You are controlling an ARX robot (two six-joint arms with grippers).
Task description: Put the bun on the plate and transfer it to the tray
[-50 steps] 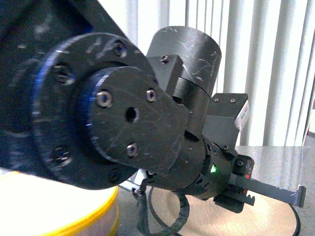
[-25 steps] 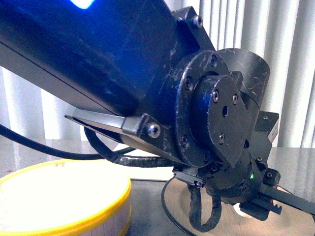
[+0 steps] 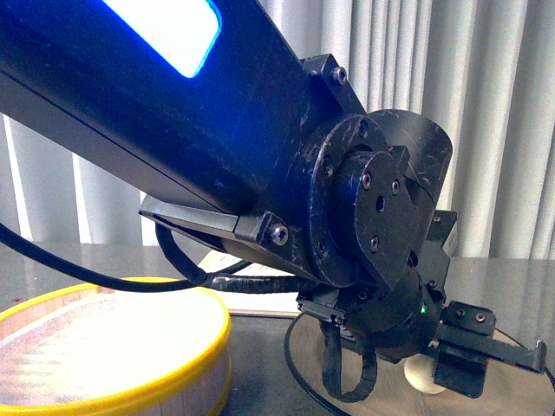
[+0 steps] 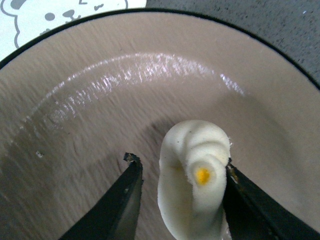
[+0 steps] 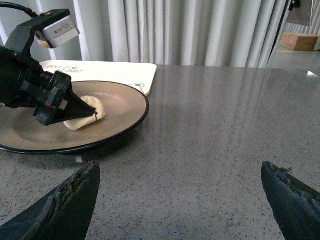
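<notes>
The cream-white bun (image 4: 192, 180) lies on the taupe-brown plate (image 4: 100, 100), also seen in the right wrist view as the bun (image 5: 86, 114) on the plate (image 5: 122, 102). My left gripper (image 4: 180, 175) is open around the bun; one finger touches it, the other stands apart. In the front view the left arm fills the frame, with the gripper (image 3: 486, 360) low over the plate (image 3: 520, 399) and the bun (image 3: 421, 374) partly hidden. The cream tray (image 5: 110, 71) lies behind the plate. My right gripper (image 5: 180, 192) is open and empty over bare table.
A round yellow-rimmed bamboo steamer basket (image 3: 113, 347) stands at the front left. White vertical blinds hang behind the grey speckled table (image 5: 215, 125). A cardboard box (image 5: 299, 41) sits far off at the right.
The left arm has swung and lowered its gripper toward the plate. The bun now shows resting on the plate below the gripper.
</notes>
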